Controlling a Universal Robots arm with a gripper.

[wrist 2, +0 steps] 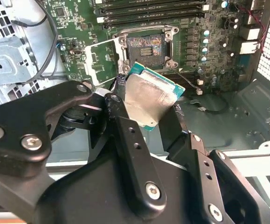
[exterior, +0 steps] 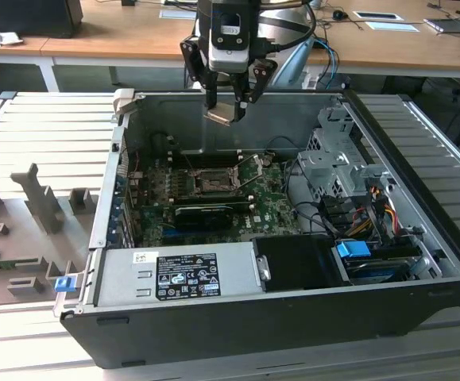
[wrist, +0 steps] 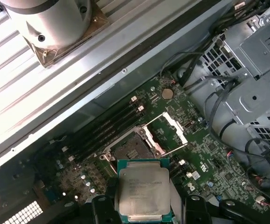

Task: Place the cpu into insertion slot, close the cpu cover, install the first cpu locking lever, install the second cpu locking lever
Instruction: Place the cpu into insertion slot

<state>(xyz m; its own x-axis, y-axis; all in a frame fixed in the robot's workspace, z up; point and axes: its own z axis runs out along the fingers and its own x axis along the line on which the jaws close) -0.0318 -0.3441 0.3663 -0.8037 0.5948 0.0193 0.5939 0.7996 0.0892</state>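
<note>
My gripper (exterior: 228,108) hangs above the rear rim of the open computer case, shut on the cpu (exterior: 220,113), a small silver-topped square chip. In both wrist views the cpu (wrist 2: 148,100) (wrist: 143,191) sits pinched by its edges between the two black fingers (wrist 2: 121,121), lifted clear of the board. Below it on the green motherboard lies the insertion slot (exterior: 213,182) (wrist 2: 146,46) (wrist: 130,149), a dark square socket with nothing in it. The cpu cover (wrist 2: 100,58) (wrist: 168,130), a thin metal frame, stands flipped open beside the socket.
A grey power supply (exterior: 178,274) fills the case's near side and a metal drive cage (exterior: 333,163) with cables stands at the exterior view's right. A black card (exterior: 206,211) lies just in front of the socket. Long memory slots (wrist: 104,130) run beside it.
</note>
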